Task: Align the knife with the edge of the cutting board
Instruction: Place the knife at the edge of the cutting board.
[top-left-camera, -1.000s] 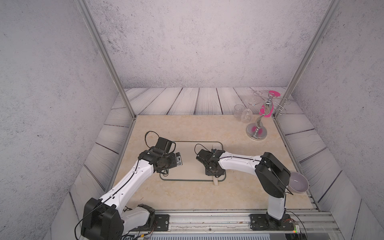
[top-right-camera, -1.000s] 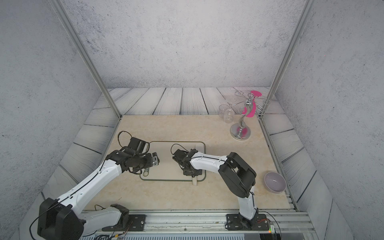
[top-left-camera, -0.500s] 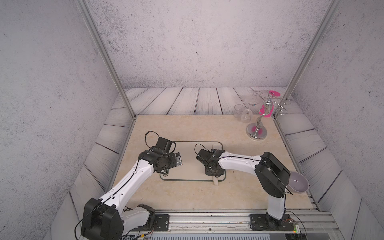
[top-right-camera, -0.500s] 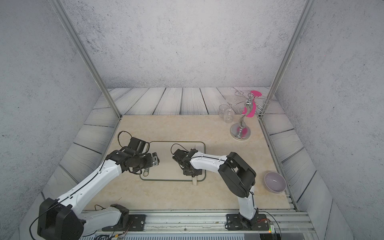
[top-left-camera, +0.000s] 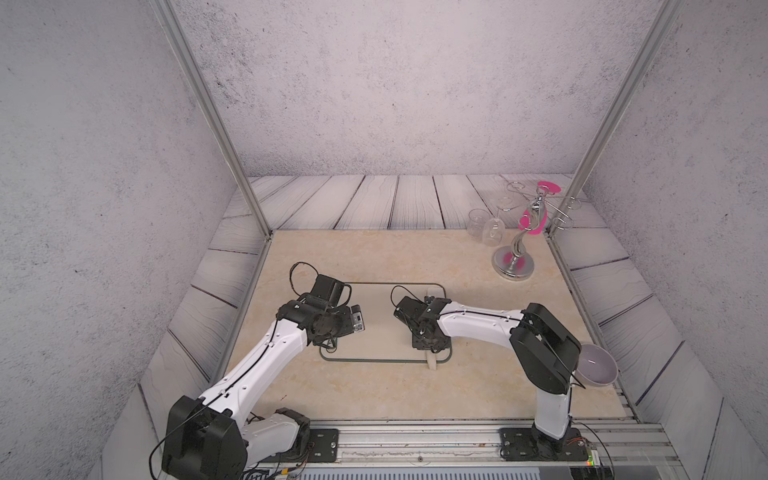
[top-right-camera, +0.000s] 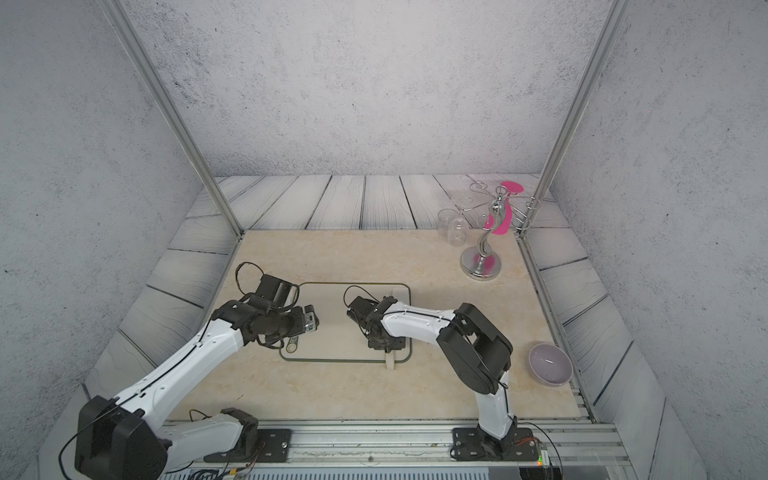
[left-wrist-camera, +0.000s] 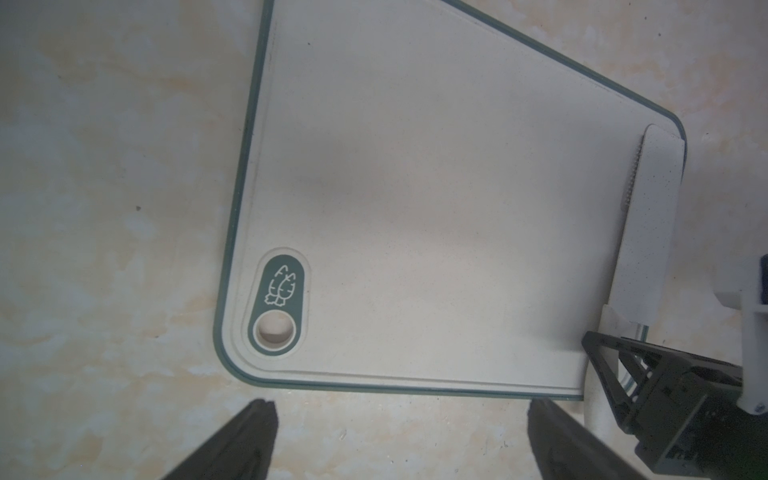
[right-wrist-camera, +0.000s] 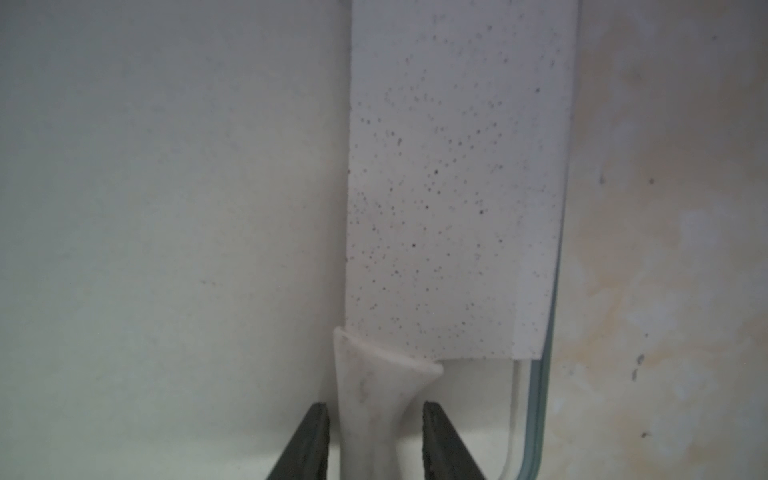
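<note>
Because the knife (right-wrist-camera: 453, 187) looks rigid, thin and light, probably moulded plastic or ceramic, and its smooth blade lies flush on the cutting board (right-wrist-camera: 166, 208), the blade offers little purchase. The flared handle (right-wrist-camera: 365, 382) is judged the sensible place to pinch it, and a loose pinch or sideways nudge would likely let it slide. The blade is broad, rectangular and pale cream, flecked with fine dark specks; the left wrist view shows a short run of small teeth on its inner edge, and the handle is off-white. The knife rests along the board's short side facing the right-arm edge of the tabletop (left-wrist-camera: 104, 208), its spine parallel to the dark green rim (right-wrist-camera: 540, 415), the handle overhanging toward the tabletop's near edge. The right end effector (right-wrist-camera: 372, 405) straddles the handle with jaws slightly parted, a thin gap on each side, gripping nothing. The left end effector (left-wrist-camera: 401, 401) hangs wide open and empty near the board corner bearing the oval green badge (left-wrist-camera: 278, 303).
</note>
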